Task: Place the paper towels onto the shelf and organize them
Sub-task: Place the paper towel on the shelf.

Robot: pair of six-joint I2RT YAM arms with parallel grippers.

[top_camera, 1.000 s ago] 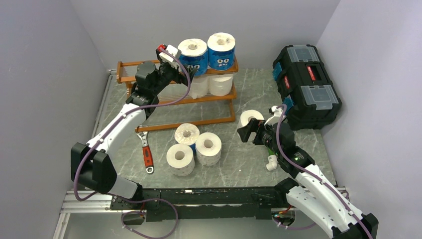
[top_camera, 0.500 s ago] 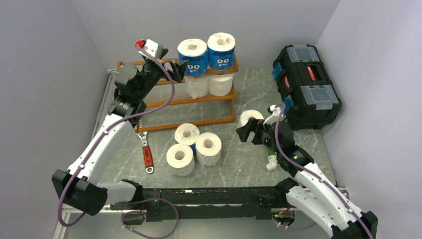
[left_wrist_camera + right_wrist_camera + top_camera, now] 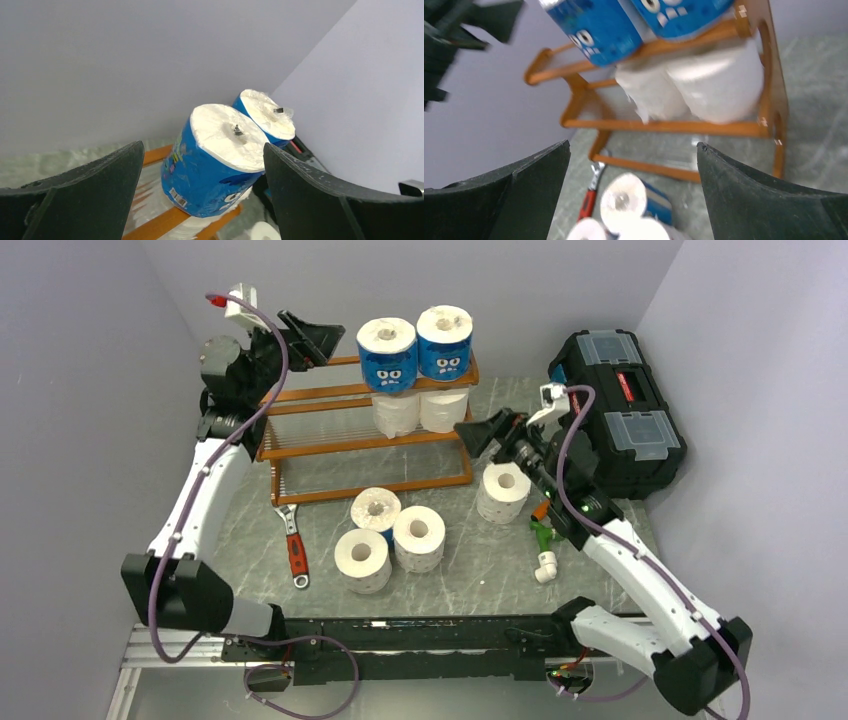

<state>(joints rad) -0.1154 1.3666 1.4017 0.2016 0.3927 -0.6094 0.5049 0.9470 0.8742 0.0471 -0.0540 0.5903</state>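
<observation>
— The grey marbled table (image 3: 450, 585) sat boxed in by pale lilac walls (image 3: 90, 360), with the shelf (image 3: 340, 446) at its far side. Where were the paper towels?

— Two blue-wrapped rolls (image 3: 388, 355) stood side by side at the right end of the top tier, and two white rolls (image 3: 420, 412) sat on the tier beneath. A cluster of three (image 3: 392, 537) was bunched on the table in front of the shelf. A single roll (image 3: 503, 492) stood apart to their right, just below the right gripper (image 3: 483, 432).

— And the hands?

— Both were spread wide and carried nothing. The left gripper (image 3: 316, 338) hung level with the top tier, just left of the blue pair. The right one pointed at the shelf's right end.

— What worried you?

— I judged the top tier the weak spot. It has open sides, so one brush from a spread finger could tip a blue roll and take its neighbour over the edge. An off-centre pinch on the single roll might squash it or send it rolling toward the black toolbox (image 3: 615, 410). With both arms working near the same end, they could also clash.

— And the wrench (image 3: 292, 545)?

— It lay beside the cluster, so a low reach there could snag it.
</observation>
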